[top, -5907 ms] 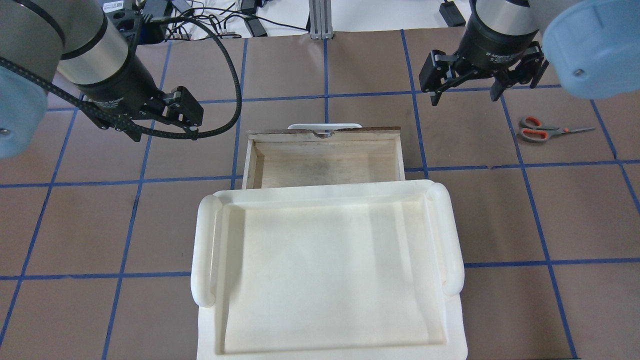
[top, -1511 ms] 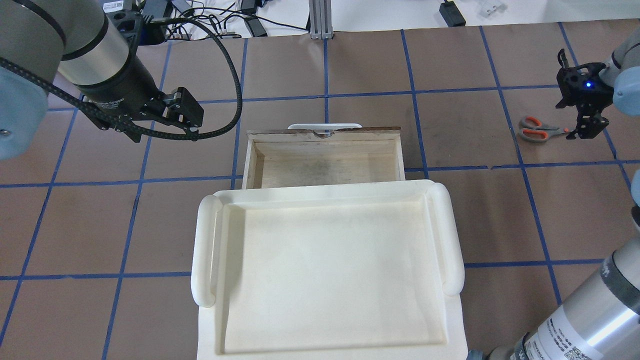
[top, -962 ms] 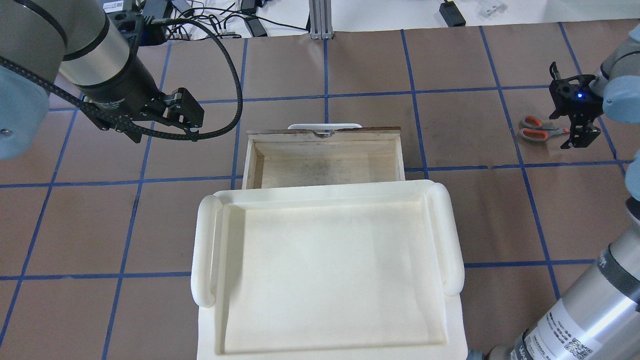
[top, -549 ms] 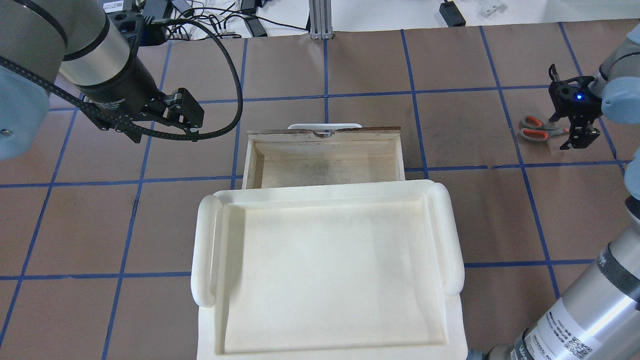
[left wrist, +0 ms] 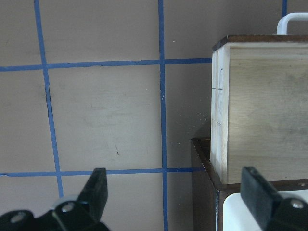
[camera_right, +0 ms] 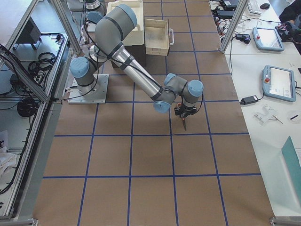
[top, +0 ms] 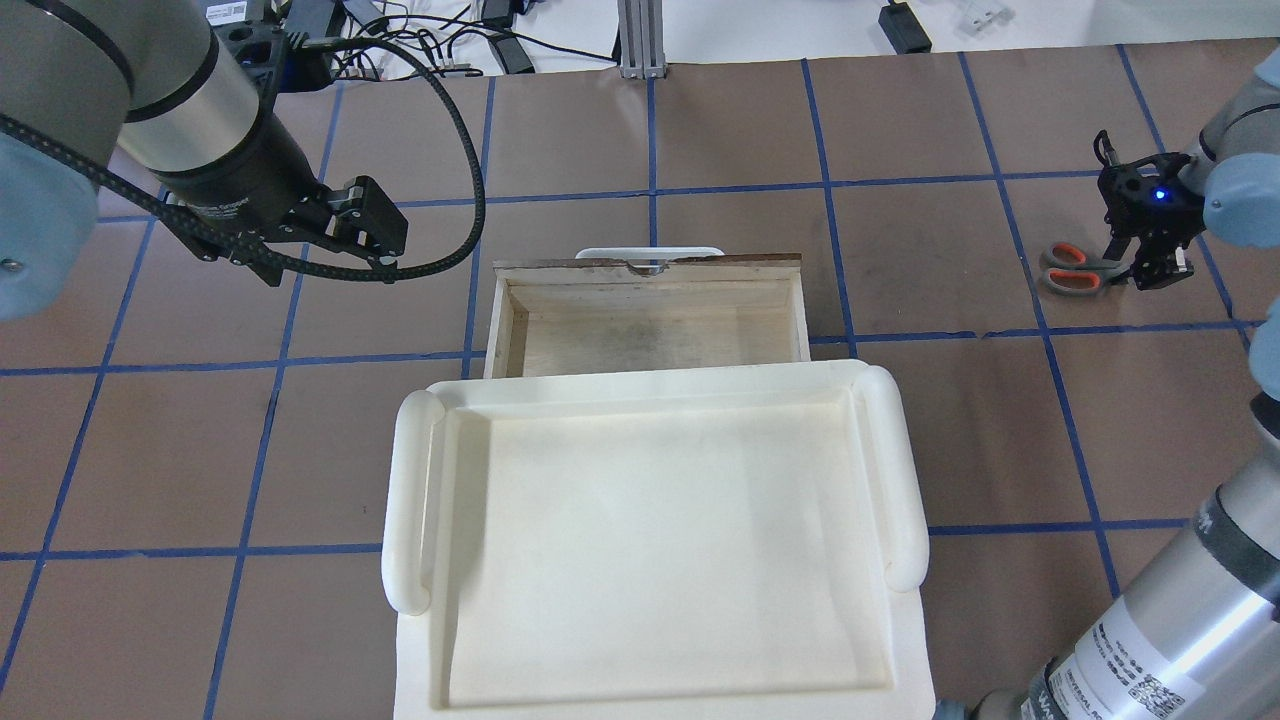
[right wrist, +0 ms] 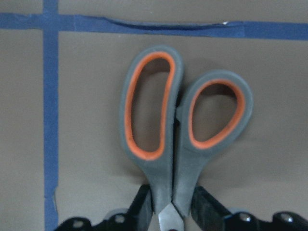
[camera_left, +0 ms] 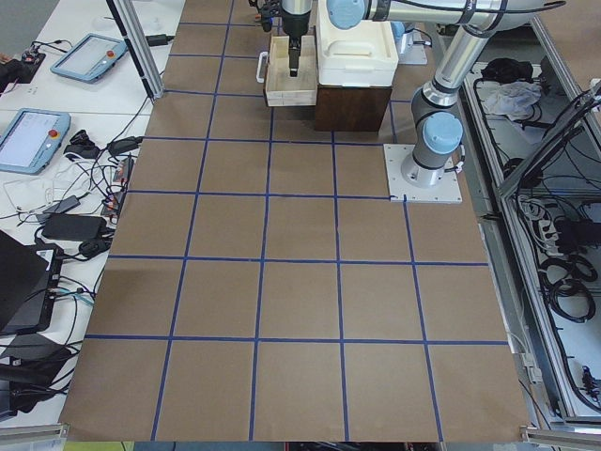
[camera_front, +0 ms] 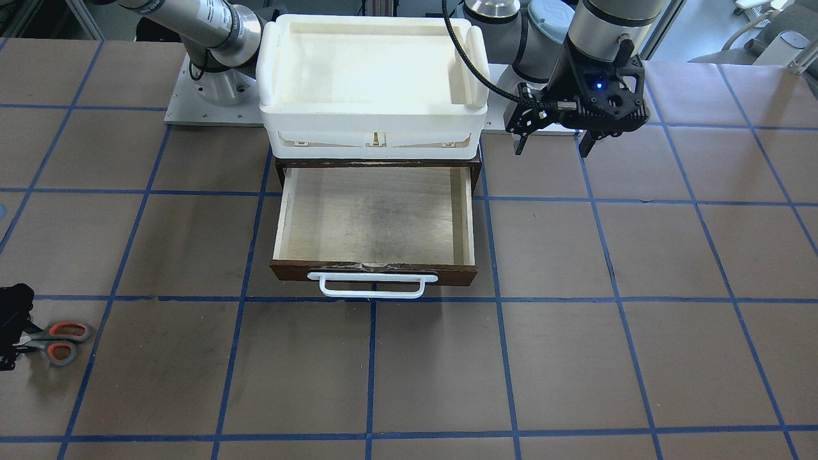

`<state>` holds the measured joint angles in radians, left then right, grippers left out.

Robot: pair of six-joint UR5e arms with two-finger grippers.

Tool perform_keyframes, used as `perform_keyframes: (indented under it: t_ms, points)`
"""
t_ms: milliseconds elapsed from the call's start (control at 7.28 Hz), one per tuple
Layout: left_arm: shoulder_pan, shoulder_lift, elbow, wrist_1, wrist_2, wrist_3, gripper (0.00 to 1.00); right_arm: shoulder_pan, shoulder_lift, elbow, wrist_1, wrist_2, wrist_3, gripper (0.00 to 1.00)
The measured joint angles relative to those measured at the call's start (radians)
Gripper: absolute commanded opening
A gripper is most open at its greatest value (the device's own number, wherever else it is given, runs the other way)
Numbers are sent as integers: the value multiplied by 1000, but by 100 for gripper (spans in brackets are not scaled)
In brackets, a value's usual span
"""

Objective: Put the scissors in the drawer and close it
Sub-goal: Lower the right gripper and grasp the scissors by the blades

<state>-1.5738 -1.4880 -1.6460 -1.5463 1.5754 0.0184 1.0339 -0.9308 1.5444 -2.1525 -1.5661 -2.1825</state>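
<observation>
The scissors [top: 1075, 270], grey handles lined in orange, lie at the table's far right, well apart from the drawer. My right gripper [top: 1150, 255] is down on them. In the right wrist view its fingers [right wrist: 144, 202] are closing on both sides of the scissors [right wrist: 173, 139] just below the handles. The front view shows the scissors [camera_front: 54, 342] and right gripper [camera_front: 9, 335] at its left edge. The drawer [top: 650, 335] stands pulled open and empty, its white handle [camera_front: 372, 285] facing away from me. My left gripper [top: 365, 215] hovers open left of the drawer, also seen in the left wrist view [left wrist: 175, 192].
A white plastic tray [top: 410, 500] sits on the dark brown cabinet [left wrist: 204, 183] that holds the drawer. Blue tape lines grid the brown table. Cables and power bricks [top: 430, 40] lie beyond the table's far edge.
My right gripper came from above the table down to the scissors and is now closing on them; the handles shifted slightly. The left arm has stayed still.
</observation>
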Motion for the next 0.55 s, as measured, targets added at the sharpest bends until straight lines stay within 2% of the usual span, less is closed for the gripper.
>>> perform_keyframes:
  t_ms: [549]
  points:
    - [0,0,0,0,0,0,100,9,-47,-1,7,4,-41,0]
